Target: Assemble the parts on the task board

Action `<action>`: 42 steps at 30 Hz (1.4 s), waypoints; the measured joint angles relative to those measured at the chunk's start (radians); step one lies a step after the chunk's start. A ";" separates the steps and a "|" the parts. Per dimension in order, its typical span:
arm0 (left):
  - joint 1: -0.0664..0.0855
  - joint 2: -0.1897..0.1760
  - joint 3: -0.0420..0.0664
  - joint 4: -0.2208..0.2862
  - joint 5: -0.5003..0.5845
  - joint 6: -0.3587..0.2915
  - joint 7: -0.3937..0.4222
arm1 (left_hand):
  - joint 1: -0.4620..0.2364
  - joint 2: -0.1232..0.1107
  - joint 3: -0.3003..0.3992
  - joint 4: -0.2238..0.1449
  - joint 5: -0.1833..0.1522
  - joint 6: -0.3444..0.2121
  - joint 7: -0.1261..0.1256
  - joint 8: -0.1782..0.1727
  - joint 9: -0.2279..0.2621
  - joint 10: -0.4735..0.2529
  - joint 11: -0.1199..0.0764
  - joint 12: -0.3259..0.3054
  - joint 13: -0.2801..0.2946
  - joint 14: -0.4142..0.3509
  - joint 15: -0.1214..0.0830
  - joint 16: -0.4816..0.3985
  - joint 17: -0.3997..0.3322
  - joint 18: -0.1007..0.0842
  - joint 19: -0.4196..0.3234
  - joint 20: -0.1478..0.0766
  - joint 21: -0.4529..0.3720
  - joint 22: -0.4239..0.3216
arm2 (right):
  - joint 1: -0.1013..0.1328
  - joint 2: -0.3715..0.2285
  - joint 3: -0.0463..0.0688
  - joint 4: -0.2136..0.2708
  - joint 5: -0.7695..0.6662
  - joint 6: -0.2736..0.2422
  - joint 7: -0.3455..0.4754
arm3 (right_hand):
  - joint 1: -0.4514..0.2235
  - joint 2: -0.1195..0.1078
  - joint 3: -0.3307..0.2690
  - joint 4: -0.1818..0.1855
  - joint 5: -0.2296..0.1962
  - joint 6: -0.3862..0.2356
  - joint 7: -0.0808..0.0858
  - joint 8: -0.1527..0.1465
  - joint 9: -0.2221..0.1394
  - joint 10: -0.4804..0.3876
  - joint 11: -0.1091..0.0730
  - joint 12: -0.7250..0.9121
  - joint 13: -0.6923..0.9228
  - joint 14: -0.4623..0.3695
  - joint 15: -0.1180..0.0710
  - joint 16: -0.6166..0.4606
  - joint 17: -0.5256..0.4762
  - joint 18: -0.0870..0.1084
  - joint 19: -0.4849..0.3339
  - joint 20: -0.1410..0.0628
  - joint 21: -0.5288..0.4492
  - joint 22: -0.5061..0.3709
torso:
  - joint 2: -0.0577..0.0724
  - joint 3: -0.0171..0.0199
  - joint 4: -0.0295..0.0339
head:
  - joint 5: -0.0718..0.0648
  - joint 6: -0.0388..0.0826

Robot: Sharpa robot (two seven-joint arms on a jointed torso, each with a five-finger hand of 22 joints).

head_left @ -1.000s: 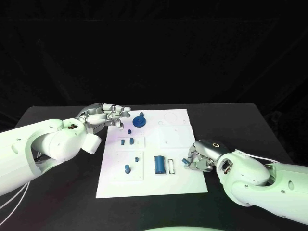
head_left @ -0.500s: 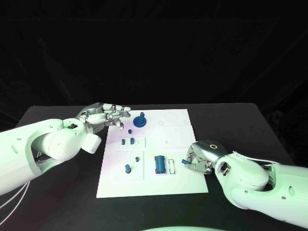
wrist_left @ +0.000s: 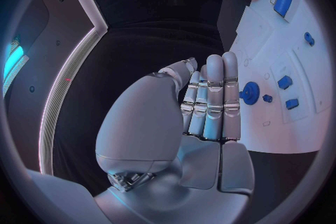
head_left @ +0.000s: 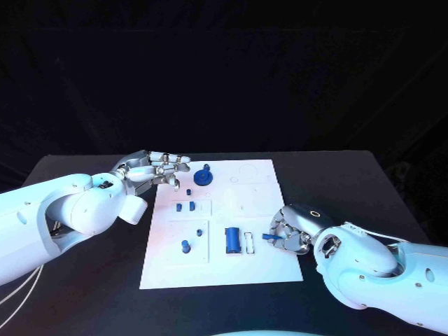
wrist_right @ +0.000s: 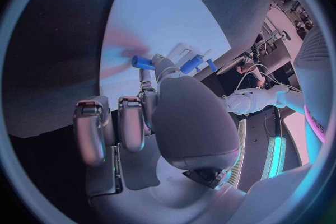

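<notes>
Task board [head_left: 254, 262]: white plate at table centre, long side running 12 to 6 o'clock.
Right hand [head_left: 288, 236]: at the board's 4 o'clock edge, fingers curled, pinching a small blue peg [head_left: 269, 237] (also seen at its fingertips in the wrist view [wrist_right: 142, 61]).
Left hand [head_left: 155, 169]: at the board's 11 o'clock corner, fingers straight and held together, holding nothing.
Blue gear [head_left: 204, 175]: just beside the left fingertips.
Blue block [head_left: 232, 240]: near the peg, at its 9 o'clock.

You're looking at two glossy white arms with rounded, bulbous shells, the left arm [head_left: 52, 217] trailing thin pale cables beneath it near its base. Each ends in a silver, segmented metal hand: the left hand [head_left: 153, 168] and the right hand [head_left: 290, 231]. The right wrist carries a light yellowish ring-shaped marking.
</notes>
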 measured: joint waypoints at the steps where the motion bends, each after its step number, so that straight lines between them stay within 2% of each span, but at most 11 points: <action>1: 0.000 0.000 0.000 0.000 0.000 0.000 0.000 | 0.000 0.000 0.000 0.000 0.000 0.000 0.000 0.000 0.000 0.000 0.000 0.000 0.000 0.000 0.000 0.000 0.000 0.000 0.000 0.000 0.000 0.000 | 0.001 0.002 0.000 0.003 0.014 -0.010 0.001 | -0.001 0.000 0.002 0.000 0.000 0.000 0.000 0.000 0.000 0.000 0.000 0.000 0.000 0.000 0.000 0.000 0.000 0.000 0.000 0.000 0.000 0.000 | 0.000 0.0000 0.0002 | 0.000 0.000; 6: 0.000 0.000 0.000 0.000 0.000 0.000 0.000 | 0.000 0.000 0.000 0.000 0.000 0.000 0.000 0.000 0.000 0.000 0.000 0.000 0.000 0.000 0.000 0.000 0.000 0.000 0.000 0.000 0.000 0.000 | 0.003 0.014 0.000 0.010 0.063 -0.038 0.004 | -0.020 -0.017 0.023 0.005 0.007 0.000 0.000 0.000 0.003 0.000 0.000 0.000 -0.039 0.000 0.000 0.000 0.000 0.000 0.000 0.000 0.000 0.000 | 0.000 0.0001 0.0003 | 0.000 -0.001; 17: 0.000 0.001 0.000 0.001 0.000 0.001 -0.001 | 0.000 0.000 0.000 0.000 0.000 0.000 0.000 0.000 0.000 0.000 0.000 0.000 0.000 0.000 0.000 0.000 0.000 0.000 0.000 0.000 0.000 0.000 | 0.004 0.057 0.000 -0.004 0.158 -0.061 0.008 | -0.101 -0.031 0.054 0.043 0.017 0.004 0.004 0.006 0.016 0.000 0.000 0.004 -0.131 0.004 -0.004 0.000 0.001 0.000 0.000 0.000 0.000 0.000 | 0.001 -0.0003 0.0003 | 0.000 -0.002; 19: 0.000 0.001 0.000 0.001 0.000 0.001 -0.001 | 0.000 0.000 0.000 0.000 0.000 0.000 0.000 0.000 0.000 0.000 0.000 0.000 0.000 0.000 0.000 0.000 0.000 0.000 0.000 0.000 0.000 0.000 | 0.004 0.068 0.000 -0.014 0.178 -0.057 0.008 | -0.129 -0.036 0.046 0.059 0.048 0.014 0.001 0.011 0.019 0.002 -0.002 0.001 -0.136 0.004 -0.004 0.000 0.001 0.000 0.000 0.000 0.000 0.000 | 0.001 -0.0003 0.0003 | 0.000 -0.001; 21: 0.000 0.002 0.000 0.001 0.000 0.001 -0.001 | 0.000 0.000 0.000 0.000 0.000 0.000 0.000 0.000 0.000 0.000 0.000 0.000 0.000 0.000 0.000 0.000 0.000 0.000 0.000 0.000 0.000 0.000 | 0.004 0.077 0.000 -0.022 0.192 -0.051 0.008 | -0.144 -0.038 0.040 0.064 0.061 0.022 -0.007 0.012 0.022 0.004 -0.004 0.001 -0.131 0.004 -0.004 0.000 0.001 0.000 0.000 0.000 0.000 0.000 | 0.001 -0.0002 0.0003 | 0.000 0.000; 31: 0.000 0.001 0.000 0.003 0.000 0.001 -0.001 | 0.000 0.000 0.000 0.000 0.000 0.000 0.000 0.000 0.000 0.000 0.000 0.000 0.000 0.000 0.000 0.000 0.000 0.000 0.000 0.000 0.000 0.000 | 0.006 0.105 0.003 -0.050 0.237 -0.006 0.003 | -0.212 -0.035 0.021 0.082 0.077 0.034 -0.013 0.023 0.036 0.017 -0.005 0.021 -0.129 0.004 -0.004 0.004 0.001 0.000 -0.004 -0.004 0.000 0.000 | 0.001 -0.0001 0.0000 | 0.003 -0.001; 38: 0.000 0.001 0.000 0.004 0.000 0.002 -0.002 | 0.000 0.000 0.000 0.000 0.000 0.000 0.000 0.000 0.000 0.000 0.000 0.000 0.000 0.000 0.000 0.000 0.000 0.000 0.000 0.000 0.000 0.000 | 0.006 0.118 0.001 -0.060 0.247 0.016 -0.006 | -0.240 -0.026 -0.002 0.077 0.104 0.041 -0.015 0.032 0.042 0.022 -0.007 0.032 -0.129 0.004 -0.004 0.004 0.001 0.000 -0.004 -0.004 0.000 0.000 | 0.001 -0.0001 -0.0002 | 0.005 -0.003; 39: 0.000 0.001 0.000 0.004 0.000 0.002 -0.002 | 0.000 0.000 0.000 0.000 0.000 0.000 0.000 0.000 0.000 0.000 0.000 0.000 0.000 0.000 0.000 0.000 0.000 0.000 0.000 0.000 0.000 0.000 | 0.006 0.120 0.002 -0.061 0.247 0.018 -0.007 | -0.246 -0.032 -0.006 0.079 0.104 0.042 -0.016 0.033 0.043 0.022 -0.007 0.035 -0.129 0.004 -0.004 0.004 0.001 0.000 -0.004 -0.004 0.000 0.000 | 0.001 -0.0001 -0.0002 | 0.005 -0.003; 42: 0.000 0.001 0.000 0.004 0.000 0.002 -0.002 | 0.000 0.000 0.000 0.000 0.000 0.000 0.000 0.000 0.000 0.000 0.000 0.000 0.000 0.000 0.000 0.000 0.000 0.000 0.000 0.000 0.000 0.000 | 0.007 0.122 0.002 -0.063 0.247 0.021 -0.011 | -0.294 -0.027 -0.035 0.081 0.118 0.042 -0.017 0.034 0.045 0.022 -0.007 0.041 -0.129 0.004 -0.004 0.004 0.000 0.000 -0.004 -0.004 0.000 0.000 | 0.001 -0.0002 -0.0004 | 0.005 -0.003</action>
